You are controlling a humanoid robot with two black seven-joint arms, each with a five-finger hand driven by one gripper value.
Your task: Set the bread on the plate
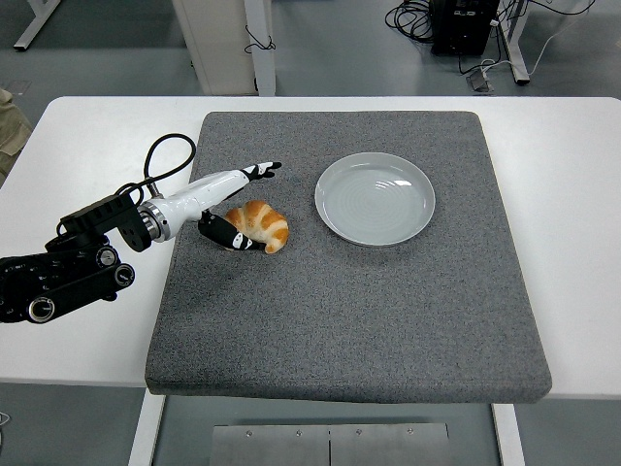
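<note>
Bread (260, 226) lies on the mat, well apart from our empty plate (375, 198); our left robot hand (233, 204) is open around it, lift and placing remain

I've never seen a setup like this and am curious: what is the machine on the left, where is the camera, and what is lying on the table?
The camera sits high on the robot, looking down over a white table covered by a grey mat. The black arm entering from the left ends in the robot's left hand, white with dark fingertips. Its fingers bracket a croissant-shaped piece of bread that rests on the mat; a firm grasp isn't clear. To the right lies an empty grey plate. The right arm is out of view.
</note>
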